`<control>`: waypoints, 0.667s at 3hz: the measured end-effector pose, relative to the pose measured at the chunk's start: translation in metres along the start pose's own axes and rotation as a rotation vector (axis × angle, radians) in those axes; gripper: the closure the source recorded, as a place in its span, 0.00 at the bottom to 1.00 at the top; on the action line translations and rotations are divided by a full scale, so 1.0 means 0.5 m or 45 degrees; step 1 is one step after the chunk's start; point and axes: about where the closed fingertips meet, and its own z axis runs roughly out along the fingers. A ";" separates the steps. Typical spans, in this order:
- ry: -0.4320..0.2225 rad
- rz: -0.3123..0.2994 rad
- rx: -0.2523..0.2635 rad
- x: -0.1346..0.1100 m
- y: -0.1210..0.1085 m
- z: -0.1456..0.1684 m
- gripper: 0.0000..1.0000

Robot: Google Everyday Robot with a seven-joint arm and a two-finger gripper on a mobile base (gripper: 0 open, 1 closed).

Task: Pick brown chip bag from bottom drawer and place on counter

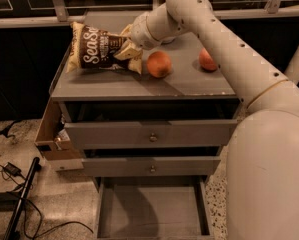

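Observation:
The brown chip bag [95, 50] with white "Sea Salt" lettering lies tilted at the counter's [139, 88] left rear, its left end sticking out past the edge. My gripper [127, 50] is opening at the bag's right end, low over the counter. The arm reaches in from the right. The bottom drawer [151, 214] is pulled open at the cabinet's foot, and its grey floor is bare.
Two orange round fruits [159, 64] [207, 60] sit on the counter right of the bag. Two knobbed drawer fronts [151, 136] are slightly ajar. A cardboard box [50, 136] hangs at the cabinet's left side. Cables and a black pole [20, 204] lie on the floor.

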 end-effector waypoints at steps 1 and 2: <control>0.000 0.000 0.000 0.000 0.000 0.000 0.12; 0.000 0.000 0.000 0.000 0.000 0.000 0.00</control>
